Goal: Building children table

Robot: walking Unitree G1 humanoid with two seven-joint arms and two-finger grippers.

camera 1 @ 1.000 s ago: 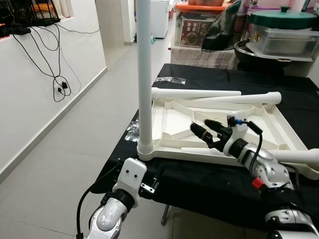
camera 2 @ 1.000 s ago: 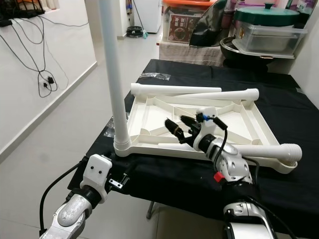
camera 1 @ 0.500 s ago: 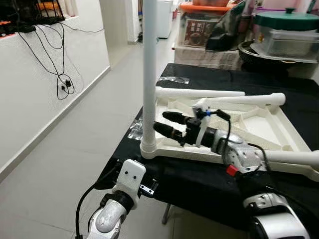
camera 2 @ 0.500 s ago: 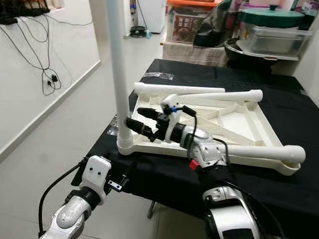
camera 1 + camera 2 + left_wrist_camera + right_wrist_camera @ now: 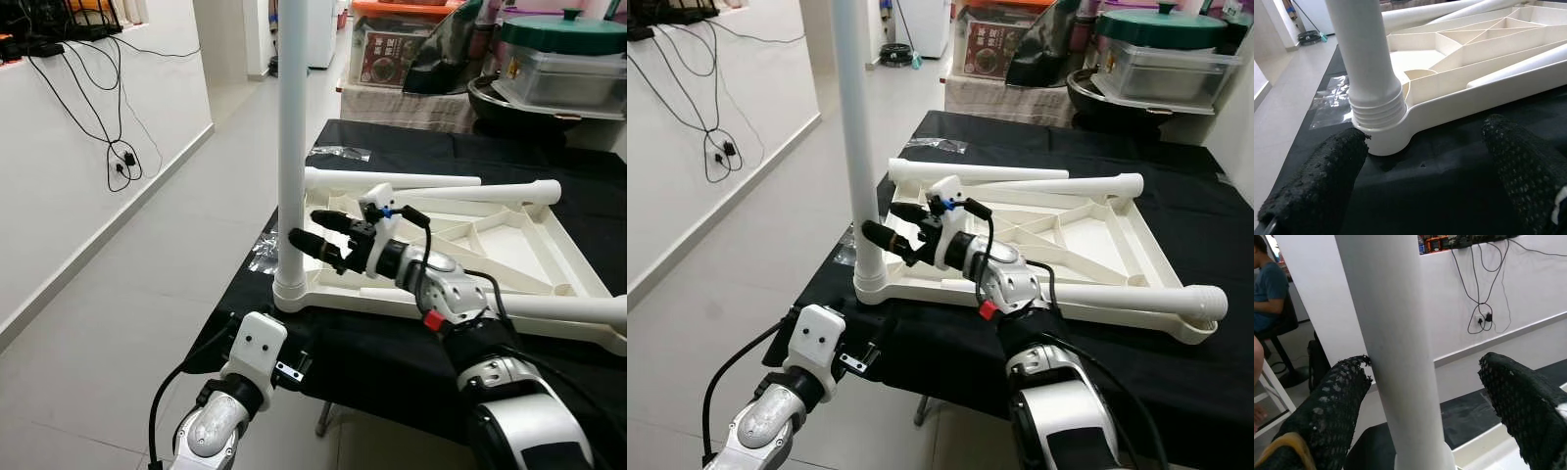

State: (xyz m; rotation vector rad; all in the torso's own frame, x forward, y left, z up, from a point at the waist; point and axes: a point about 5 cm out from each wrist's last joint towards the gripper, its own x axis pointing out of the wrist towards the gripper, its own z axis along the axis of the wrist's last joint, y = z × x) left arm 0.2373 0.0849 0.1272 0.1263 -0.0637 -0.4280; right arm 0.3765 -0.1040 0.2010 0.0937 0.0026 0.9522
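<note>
Right now I'm lining up on the upright leg [image 5: 287, 147] screwed into the near corner of the upturned tabletop [image 5: 441, 255] on the black-draped table [image 5: 392, 362]. My right gripper [image 5: 310, 231] is wide open, holding nothing — the leg stands between its fingers, one just touching. Next I'd close and twist it tight. My left gripper [image 5: 1420, 186] sits low by the socket, open and empty.

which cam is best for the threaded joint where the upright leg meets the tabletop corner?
Left wrist view: the upright leg's threaded collar sits large in the tabletop corner socket. Both eye views show that joint small; the right wrist view shows mostly shaft between the open right gripper fingers.
</note>
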